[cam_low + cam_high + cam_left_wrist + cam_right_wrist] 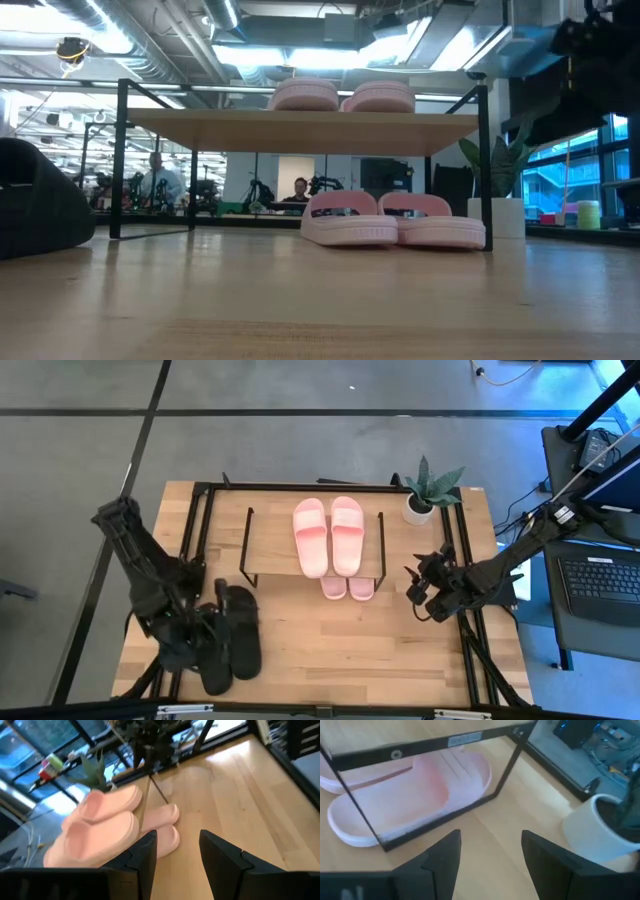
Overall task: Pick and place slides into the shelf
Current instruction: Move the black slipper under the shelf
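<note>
One light pink pair of slides (328, 535) lies on the shelf's wooden top board (270, 540), seen from the side in the low view (340, 96). A second pink pair (347, 587) rests on the table under the shelf, its ends sticking out at the near side (395, 220). The black pair (232, 638) lies flat on the table at the near left. My left gripper (177, 852) is open and empty above the black pair (215, 622). My right gripper (490, 855) is open and empty, right of the shelf (425, 595), facing the lower pink slide (405, 795).
A white pot with a green plant (425, 495) stands at the table's far right corner, close to my right gripper (602, 827). The shelf's thin black wire legs (505, 767) stand between my right gripper and the lower slides. Bare wood lies along the near middle (380, 650).
</note>
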